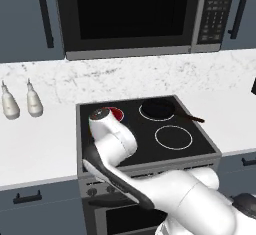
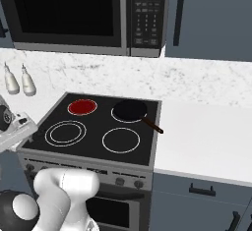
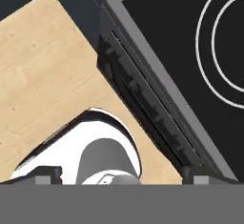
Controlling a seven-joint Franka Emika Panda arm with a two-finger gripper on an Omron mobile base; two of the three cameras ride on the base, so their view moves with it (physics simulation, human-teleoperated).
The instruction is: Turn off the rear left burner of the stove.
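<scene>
The rear left burner (image 2: 82,106) glows red at the back left corner of the stove (image 2: 147,141). A black pan (image 2: 130,110) sits on the rear right burner. The end effector (image 3: 121,175) is open, holding nothing, above the stove's front left edge.

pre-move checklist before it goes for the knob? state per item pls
1. Rear left burner glowing red, needs turning off: ok.
2. Gripper open, holding nothing: ok.
3. Gripper at the knob row: not ok, hand view looks down past the stove front edge to the floor.
4. Which knob drives that burner: cannot tell.
5. Pan on rear right burner, away from the knobs: ok.
</scene>
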